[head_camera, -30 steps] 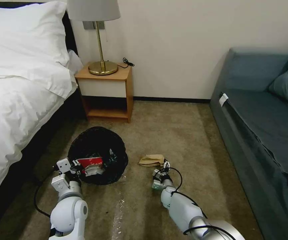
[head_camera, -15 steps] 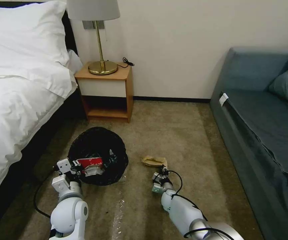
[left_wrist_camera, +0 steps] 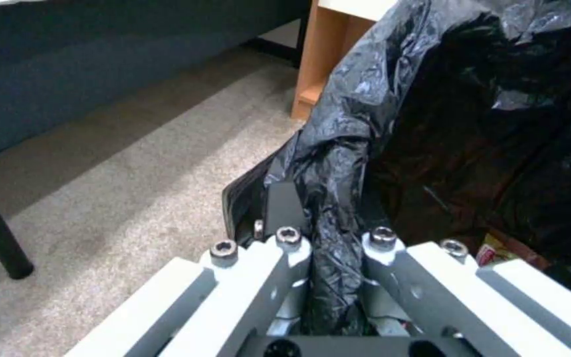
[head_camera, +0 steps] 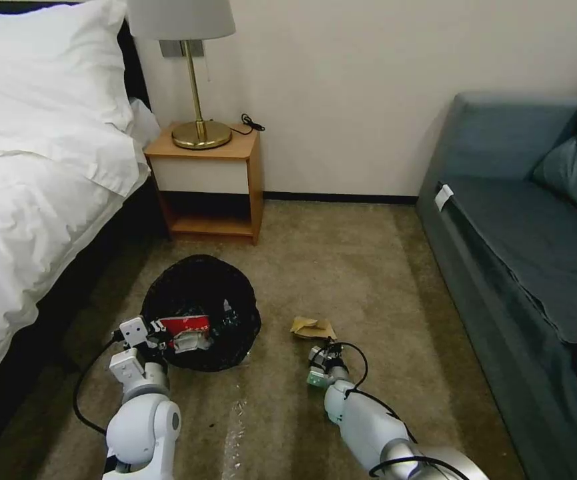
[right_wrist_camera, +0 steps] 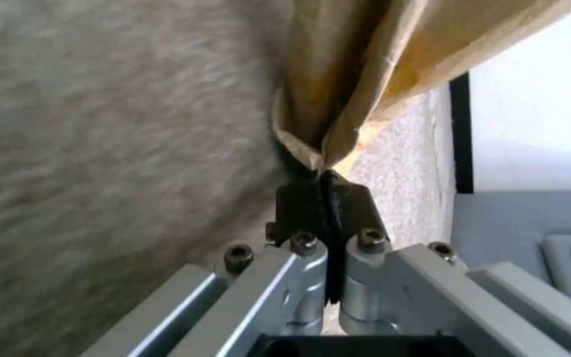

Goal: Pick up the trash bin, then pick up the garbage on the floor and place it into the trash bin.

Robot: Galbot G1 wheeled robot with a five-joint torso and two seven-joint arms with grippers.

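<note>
The trash bin (head_camera: 201,297), lined with a crinkly black bag, stands low on the carpet beside the bed. My left gripper (head_camera: 157,335) is shut on the near rim; in the left wrist view the bag-covered rim (left_wrist_camera: 338,163) is pinched between the fingers of that gripper (left_wrist_camera: 328,233). A red snack packet (head_camera: 185,325) and other litter lie inside the bin. To the right of the bin, my right gripper (head_camera: 327,345) is shut on a corner of the crumpled tan paper bag (head_camera: 313,327). The right wrist view shows the paper bag (right_wrist_camera: 358,74) clamped in the closed right gripper (right_wrist_camera: 326,198), just above the carpet.
A bed (head_camera: 28,200) with white linen lines the left side. A wooden nightstand (head_camera: 208,180) with a brass lamp (head_camera: 198,133) stands against the wall. A blue-grey sofa (head_camera: 521,253) lines the right. Open carpet (head_camera: 341,267) lies between them.
The head view has shifted slightly. My right gripper has closed on the paper bag, which now looks narrower and more bunched. The left gripper keeps its hold on the bin.
</note>
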